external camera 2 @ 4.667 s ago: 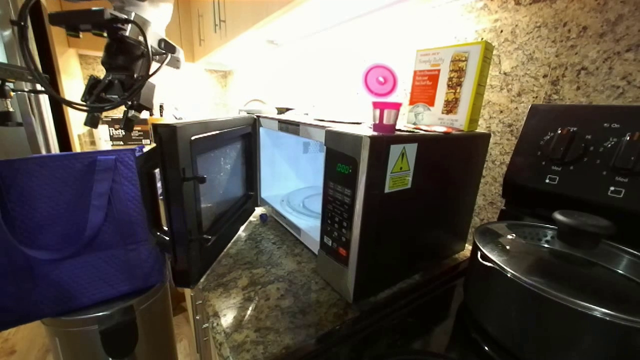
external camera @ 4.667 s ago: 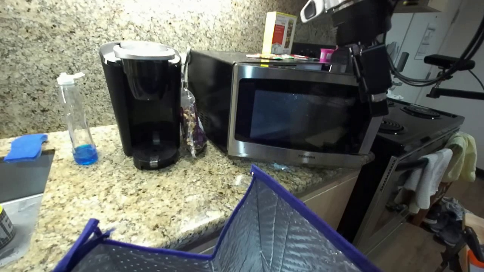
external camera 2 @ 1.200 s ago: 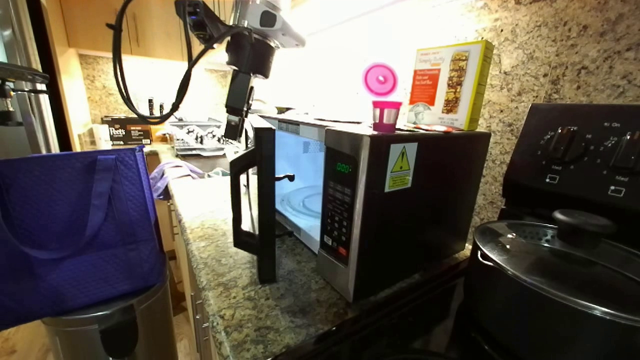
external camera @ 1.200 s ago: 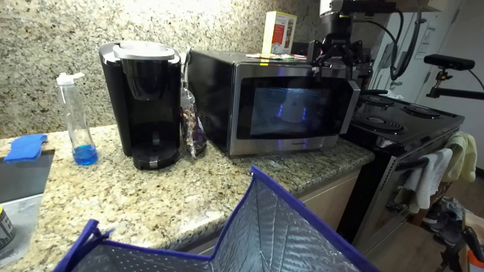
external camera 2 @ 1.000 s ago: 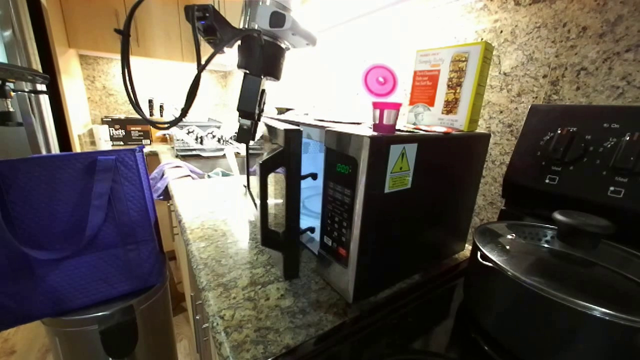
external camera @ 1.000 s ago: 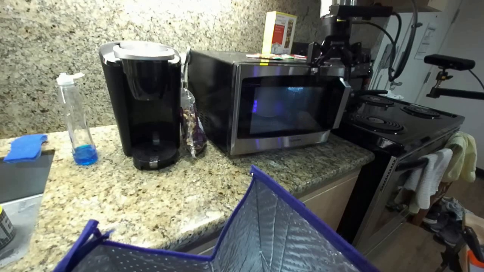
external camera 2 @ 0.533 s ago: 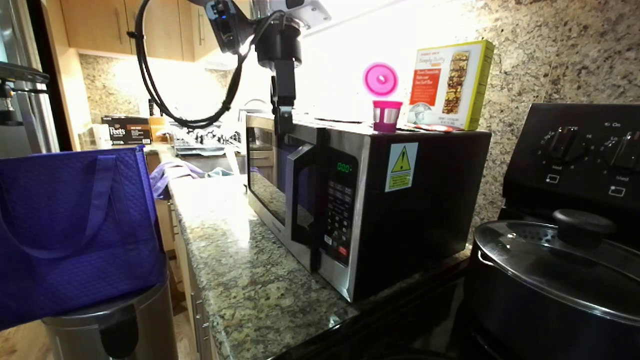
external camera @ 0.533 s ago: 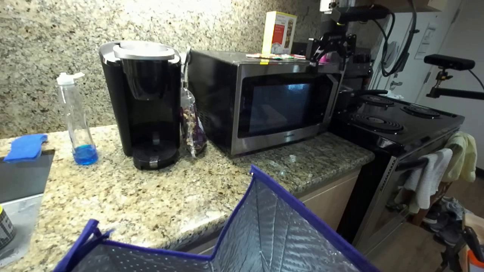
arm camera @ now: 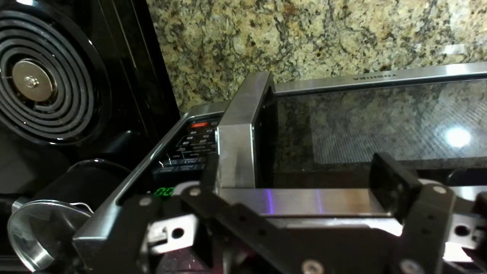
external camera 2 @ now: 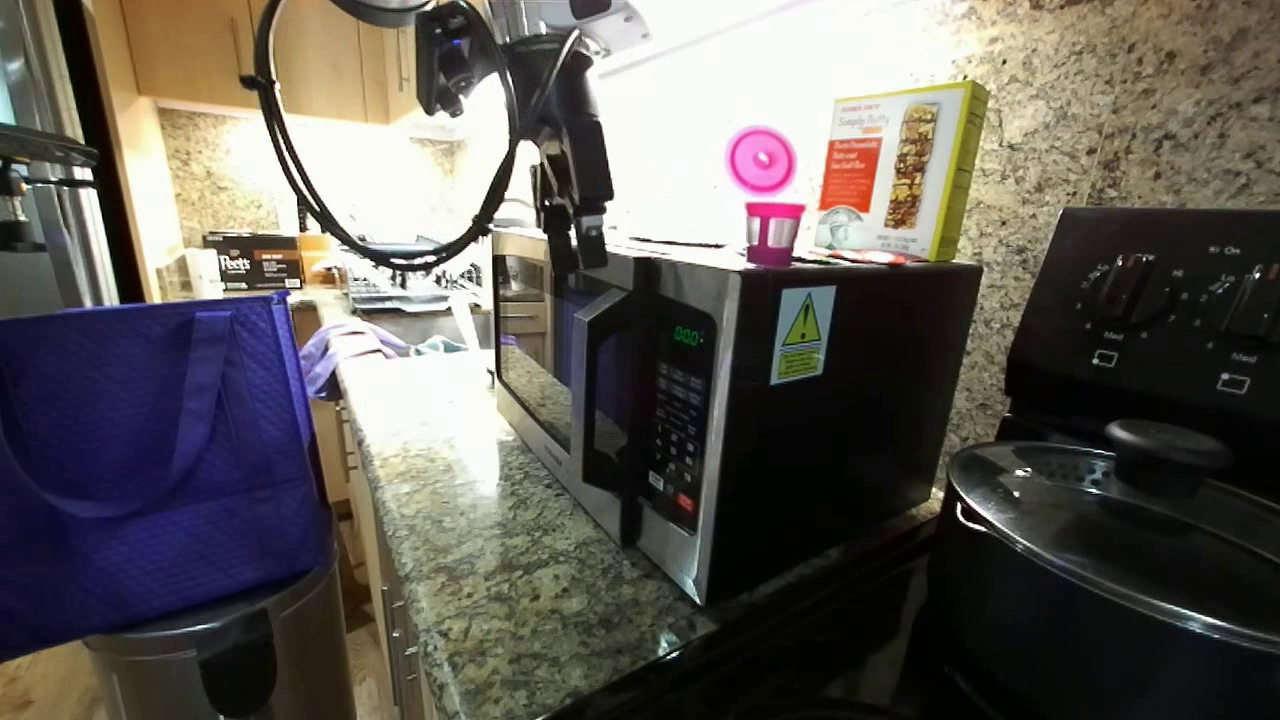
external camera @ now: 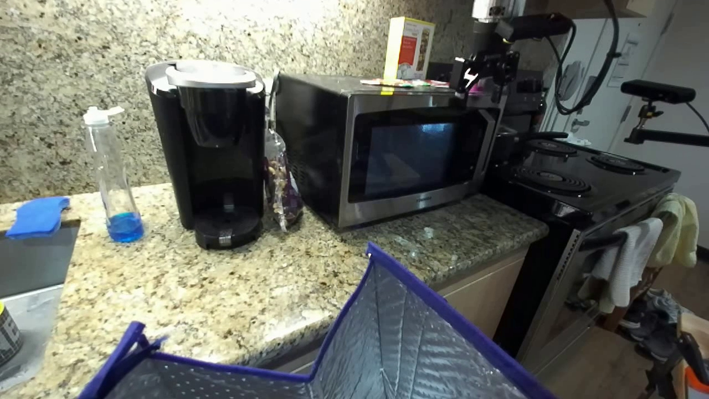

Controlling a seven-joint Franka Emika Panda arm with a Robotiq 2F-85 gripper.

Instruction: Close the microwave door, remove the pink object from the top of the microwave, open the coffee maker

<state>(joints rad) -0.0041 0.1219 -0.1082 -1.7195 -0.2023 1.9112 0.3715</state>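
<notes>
Pink reusable coffee pod [external camera 2: 772, 234]: upright, long axis vertical, on top of the microwave [external camera 2: 840, 430]. Relative to the hand [external camera 2: 578, 260], farther back and toward the stove [external camera: 598, 194], apart; likely to call for a lift, then a reach back and across. Hand: spread wide, gripping nothing. Silvery sides between pink rim and base; round pink lid [external camera 2: 761, 160] raised above, joint lost in glare.

Home kitchen, this. Speckled counter [external camera: 221, 299] carrying microwave [external camera 2: 840, 450] and coffee maker [external camera: 221, 119]; sink [external camera: 36, 266]; coil-burner stove [external camera: 598, 188] alongside, lidded pot [external camera 2: 1050, 600] on top, towels [external camera: 623, 271] at oven door [external camera: 568, 310]; wood cabinets [external camera 2: 190, 60] above; shoes [external camera: 659, 338] on floor [external camera: 590, 360].
</notes>
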